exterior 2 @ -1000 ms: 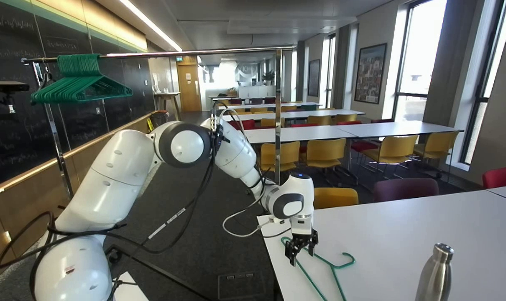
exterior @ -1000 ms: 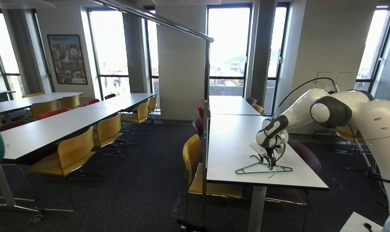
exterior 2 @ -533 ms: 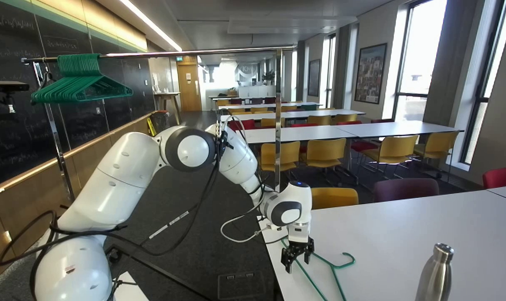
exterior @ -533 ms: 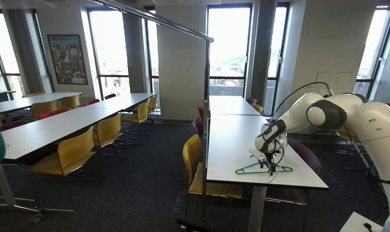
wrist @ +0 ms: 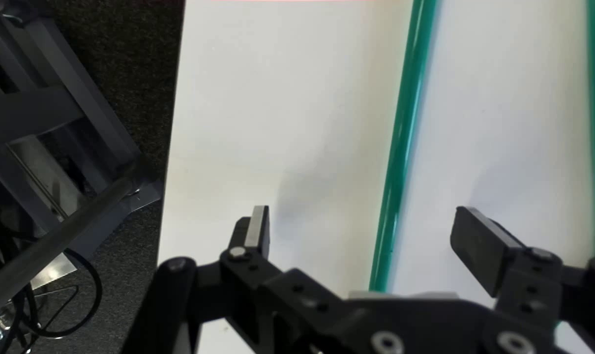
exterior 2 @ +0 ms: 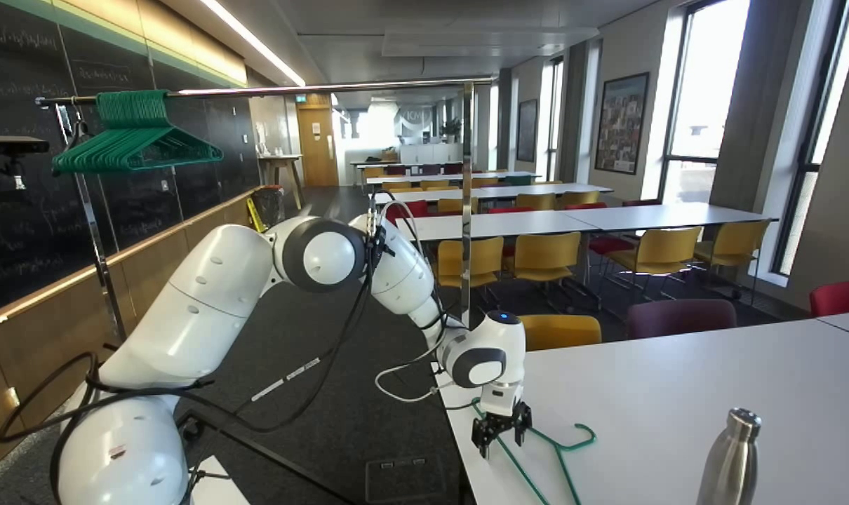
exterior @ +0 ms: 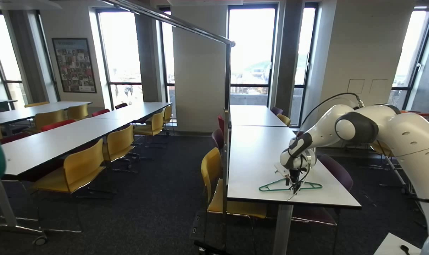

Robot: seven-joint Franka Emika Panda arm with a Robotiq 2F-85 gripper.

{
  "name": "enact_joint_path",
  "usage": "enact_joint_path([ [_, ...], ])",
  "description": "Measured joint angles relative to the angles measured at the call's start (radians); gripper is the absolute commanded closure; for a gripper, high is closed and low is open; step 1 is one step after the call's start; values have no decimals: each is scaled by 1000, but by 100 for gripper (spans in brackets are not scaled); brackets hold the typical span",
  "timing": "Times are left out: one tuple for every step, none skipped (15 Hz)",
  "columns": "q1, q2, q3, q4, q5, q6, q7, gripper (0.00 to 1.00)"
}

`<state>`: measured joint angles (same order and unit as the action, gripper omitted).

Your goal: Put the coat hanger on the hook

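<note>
Elbow and wrist of the white, grey-jointed robot arm (exterior 2: 326,257) sit lower than a second earlier; the slim green triangular coat hanger (exterior 2: 558,447) lies unshifted on the white, rectangular, dark-edged table (exterior 2: 670,379).

Left to right in an exterior view: a bunch of green hangers (exterior 2: 131,112) hangs near the left end of the long, shiny grey metal rail (exterior 2: 368,85), higher than the table and well apart from the coat hanger. The robot arm rises at lower left, bends at a raised elbow and slopes down rightward; its last section points nearly straight down near the table's left edge. The black two-fingered gripper (exterior 2: 502,443) is at its end, low over the coat hanger, whose curved top hook lies to the right of it. A silver metal bottle (exterior 2: 730,459) stands upright further right, well apart from the gripper.

Left to right in the wrist view: the table's edge, one black finger (wrist: 256,228) with a pale pad, a straight bar of the coat hanger, the opposite finger, then a second bar of it beyond that finger. The fingers are spread wide; the first bar runs between them, with a visible gap on either side. Contact between fingertips and tabletop cannot be determined.
</note>
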<state>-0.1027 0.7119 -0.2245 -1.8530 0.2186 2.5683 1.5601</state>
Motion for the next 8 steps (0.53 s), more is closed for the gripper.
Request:
enact_joint_path([
  [-1, 2, 0, 1, 4, 0, 3, 0],
  [-1, 4, -1, 1, 4, 0, 8, 0],
  [-1, 7, -3, 2, 4, 1, 13, 0],
  [-1, 9, -5, 3, 4, 2, 19, 0],
  [-1, 10, -7, 3, 4, 6, 27, 25],
  [-1, 11, -9, 3, 4, 12, 35, 26],
  [-2, 11, -11, 3, 4, 17, 40, 32],
  [-2, 11, -14, 3, 4, 22, 43, 40],
])
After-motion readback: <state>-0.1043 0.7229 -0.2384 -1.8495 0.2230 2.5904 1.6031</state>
